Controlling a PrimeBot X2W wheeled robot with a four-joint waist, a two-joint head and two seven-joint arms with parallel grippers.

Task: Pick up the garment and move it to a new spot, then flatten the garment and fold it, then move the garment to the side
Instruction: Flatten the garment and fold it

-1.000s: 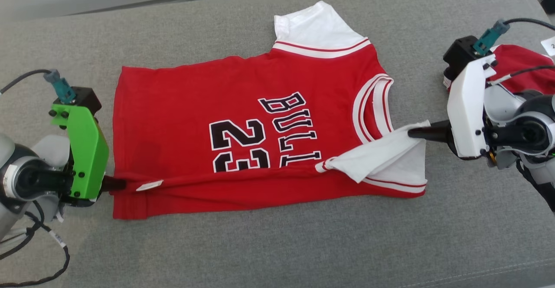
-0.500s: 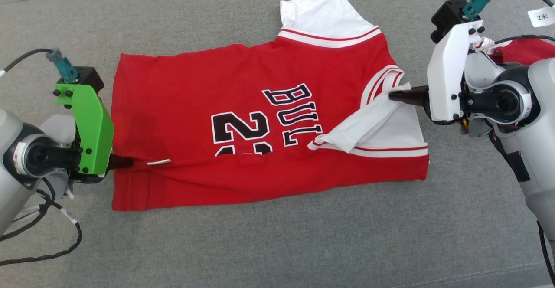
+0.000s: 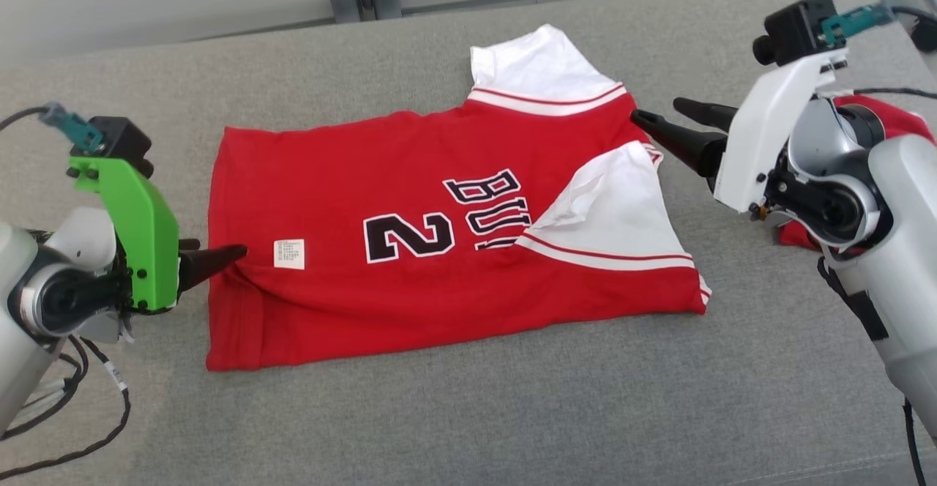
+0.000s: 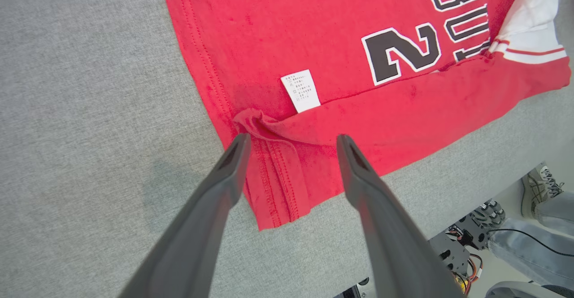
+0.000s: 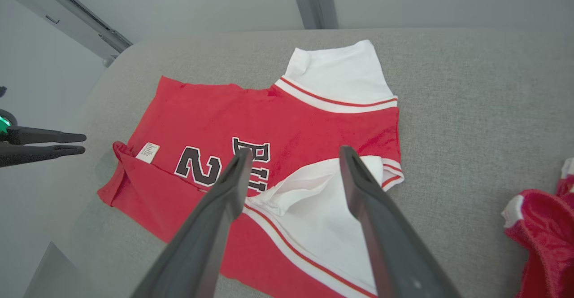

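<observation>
Both claws have let go since the last frame. The near edge of the shirt (image 3: 329, 178) that they were dragging now lies folded over the front, hiding part of the number. The left claw (image 3: 219, 253) is spread wide and gripping nothing, with the bunched hem corner right at its fingertips and the little white label (image 3: 289, 254) just past them. The right claw (image 3: 656, 108) has come off the sleeve (image 3: 615, 204) and hangs clear of it, fingers parted and empty. The flopped sleeve lies just ahead of its tips. The shirt sits on the grey cushion (image 3: 468, 413) between the two claws. Another red piece of clothing (image 5: 542, 217) sits off beside the right claw.
</observation>
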